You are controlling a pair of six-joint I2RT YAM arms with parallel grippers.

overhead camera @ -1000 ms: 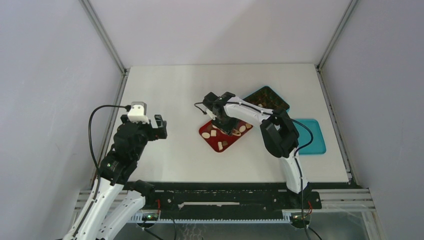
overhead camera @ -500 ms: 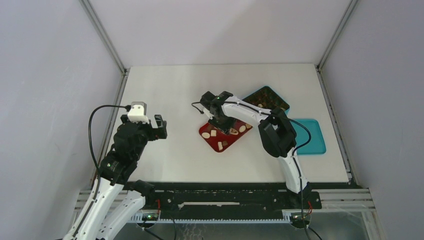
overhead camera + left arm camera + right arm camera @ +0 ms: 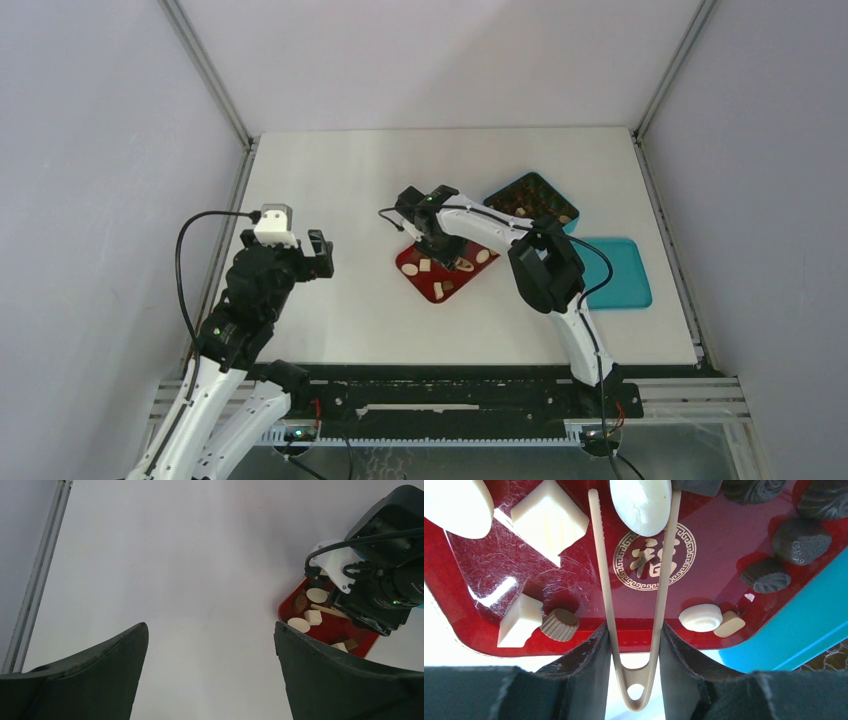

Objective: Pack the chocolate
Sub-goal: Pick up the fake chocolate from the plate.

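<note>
Over the red tray (image 3: 724, 555) the right gripper (image 3: 634, 640) held wooden tongs (image 3: 606, 590) half-open around a cream chocolate (image 3: 641, 505), probably light and slippery, best pinched across its middle.

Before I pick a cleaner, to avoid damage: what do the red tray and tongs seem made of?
Red tray: probably glossy plastic or lacquer; glare and fine scratches show. Tongs: likely matte wood or bamboo; even tan, no shine.

Glossy, scratched red tray (image 3: 724, 555); matt tan wooden tongs (image 3: 604, 580); smooth cream chocolate (image 3: 641, 505); matt white table (image 3: 350, 180)
</note>
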